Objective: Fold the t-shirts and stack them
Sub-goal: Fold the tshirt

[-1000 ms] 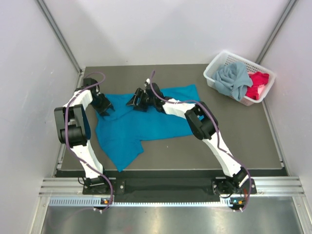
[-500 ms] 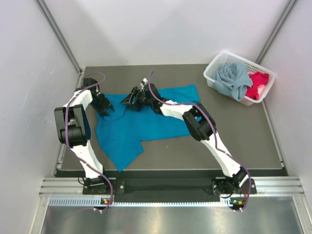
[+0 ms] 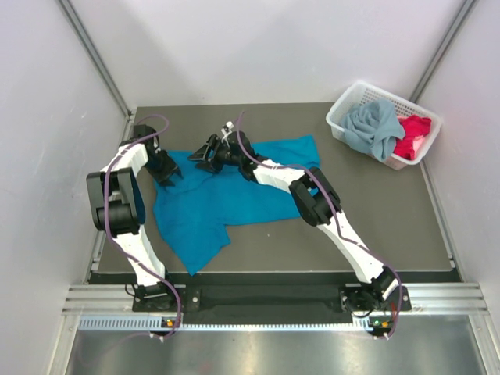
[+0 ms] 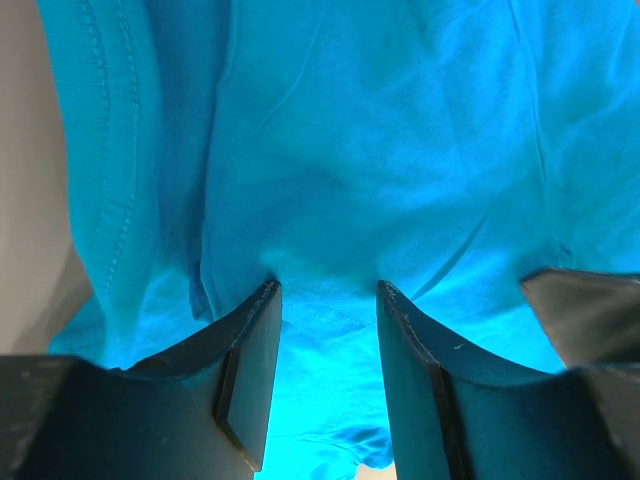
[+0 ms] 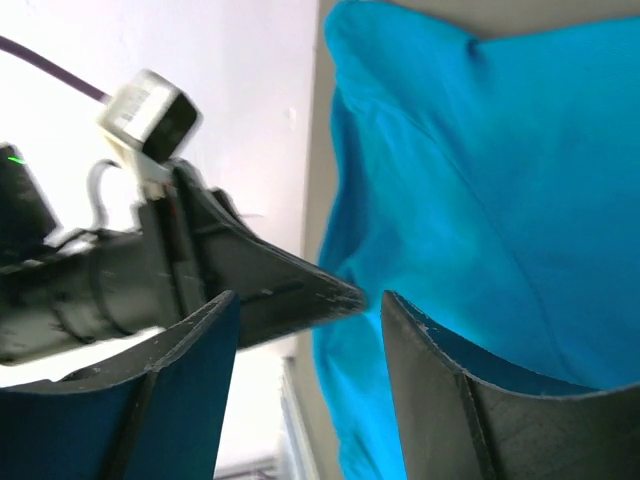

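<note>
A bright teal-blue t-shirt (image 3: 226, 195) lies spread and rumpled on the dark table, one corner hanging toward the near edge. My left gripper (image 3: 170, 176) is at the shirt's left edge. Its jaws (image 4: 328, 290) stand apart, tips down on the teal cloth (image 4: 380, 150), which shows between them. My right gripper (image 3: 205, 152) is open over the shirt's far left part, just right of the left gripper. In the right wrist view nothing sits between its fingers (image 5: 308, 298), and the teal cloth (image 5: 500, 180) lies beyond. A grey-blue t-shirt (image 3: 373, 129) and a red-pink t-shirt (image 3: 412, 134) lie bunched in the basket.
The white lattice basket (image 3: 351, 98) stands at the table's far right corner. The left arm (image 5: 120, 290) with its wrist camera shows close in the right wrist view. White walls close in both sides and the back of the table (image 3: 367, 234).
My right gripper has slid left and slightly farther along the shirt's top edge, closer to the left gripper. The left arm and the shirt have stayed put.
</note>
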### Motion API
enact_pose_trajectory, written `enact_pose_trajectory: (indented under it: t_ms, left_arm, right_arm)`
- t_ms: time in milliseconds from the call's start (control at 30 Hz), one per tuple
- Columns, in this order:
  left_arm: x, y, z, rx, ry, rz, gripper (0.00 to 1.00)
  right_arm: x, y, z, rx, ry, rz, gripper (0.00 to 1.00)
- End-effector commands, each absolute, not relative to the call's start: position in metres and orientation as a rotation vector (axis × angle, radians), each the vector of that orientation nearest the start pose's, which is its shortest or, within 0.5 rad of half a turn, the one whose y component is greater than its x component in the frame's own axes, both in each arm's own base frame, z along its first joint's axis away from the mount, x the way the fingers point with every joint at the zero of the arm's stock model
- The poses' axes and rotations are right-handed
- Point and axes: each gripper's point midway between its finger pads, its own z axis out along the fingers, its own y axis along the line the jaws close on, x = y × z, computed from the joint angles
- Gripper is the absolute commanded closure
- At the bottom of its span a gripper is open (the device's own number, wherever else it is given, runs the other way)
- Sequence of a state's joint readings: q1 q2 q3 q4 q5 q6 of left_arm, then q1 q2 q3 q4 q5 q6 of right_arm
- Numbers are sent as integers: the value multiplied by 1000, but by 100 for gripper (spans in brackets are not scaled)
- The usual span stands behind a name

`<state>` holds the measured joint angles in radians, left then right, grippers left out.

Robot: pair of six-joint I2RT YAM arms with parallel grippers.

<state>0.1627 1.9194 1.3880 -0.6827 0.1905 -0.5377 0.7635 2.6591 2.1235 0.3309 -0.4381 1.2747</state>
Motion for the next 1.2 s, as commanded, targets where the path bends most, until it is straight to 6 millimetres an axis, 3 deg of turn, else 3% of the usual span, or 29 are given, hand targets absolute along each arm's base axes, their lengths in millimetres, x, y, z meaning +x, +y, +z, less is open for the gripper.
enact_pose_trajectory:
  t_ms: [0,33,67,100,167,233,333,367,400,567,1167]
  left_arm:
    - [415,11,87,-840,2579,-374,52]
    - [413,10,87,-835,2584,-375,52]
    - [414,9,87,-828,2582,-375,52]
    - [415,8,87,-826,2582,-376,52]
    - [414,8,85,-823,2586,-375,52]
    - [413,8,83,-822,2588,-373,52]
    - [410,8,81,-824,2595,-369,52]
    - [409,7,80,-824,2597,-371,52]
    - [408,7,79,-824,2599,-373,52]
    - [408,6,78,-822,2602,-379,52]
    - [410,4,79,-817,2601,-396,52]
  right_arm:
    - [423,568,142,21,2105,1736,41]
    - [420,563,143,-8,2112,1704,42]
    - [414,553,122,-45,2163,1629,43]
    - [414,547,140,-73,2138,1616,45]
    - [408,538,134,-134,2154,1576,46]
    - [406,535,144,-158,2137,1566,45]
    - [402,532,144,-171,2147,1553,43]
    - [400,527,135,-161,2167,1534,41]
    - [400,525,141,-169,2144,1537,40]
    - [396,513,123,-139,2191,1485,38]
    - [422,522,93,-78,2214,1439,37]
